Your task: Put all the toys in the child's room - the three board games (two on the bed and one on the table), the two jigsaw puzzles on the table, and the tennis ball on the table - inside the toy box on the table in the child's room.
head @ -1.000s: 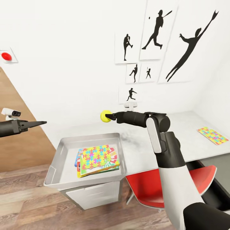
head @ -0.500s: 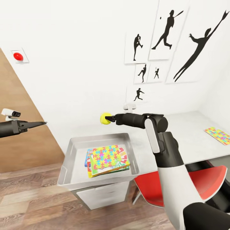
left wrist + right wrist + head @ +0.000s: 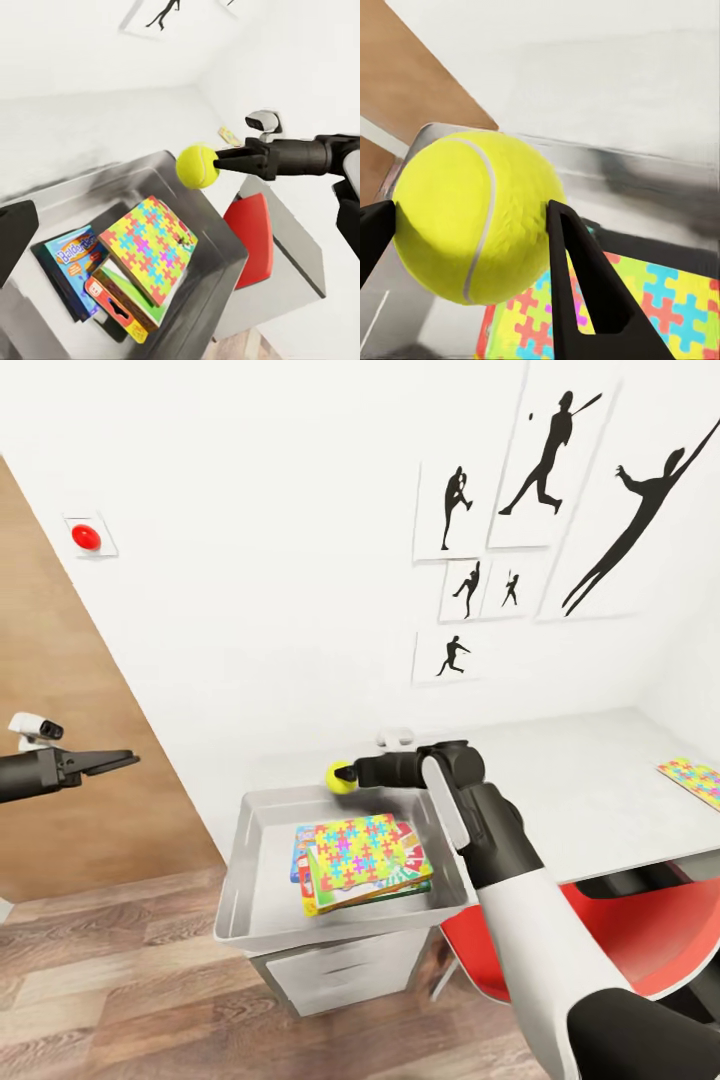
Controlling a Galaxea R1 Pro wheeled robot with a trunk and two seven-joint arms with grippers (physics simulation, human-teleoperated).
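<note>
The yellow-green tennis ball (image 3: 341, 777) hangs just above the far rim of the light-grey toy box (image 3: 240, 860), with my right gripper (image 3: 352, 774) shut on it. Up close, black fingers (image 3: 585, 285) clamp the ball (image 3: 472, 214) on both sides. Inside the box a yellow jigsaw puzzle (image 3: 362, 844) lies on top of a green-yellow-red board game (image 3: 120, 300) and a blue board game (image 3: 71, 262). Another jigsaw puzzle (image 3: 695, 778) lies on the table (image 3: 580, 780) at the far right. My left gripper (image 3: 125, 760) hovers open and empty, left of the box.
A red chair (image 3: 620, 940) sits under the table, right of the box. White drawers (image 3: 340, 970) stand below the box. A brown wood panel (image 3: 60, 660) and a red wall button (image 3: 86, 537) are on the left. Black player silhouettes (image 3: 545, 455) hang on the wall.
The view has shifted to the left. My right gripper has lowered the tennis ball from well above the box down to its far rim. The left arm has stayed put.
</note>
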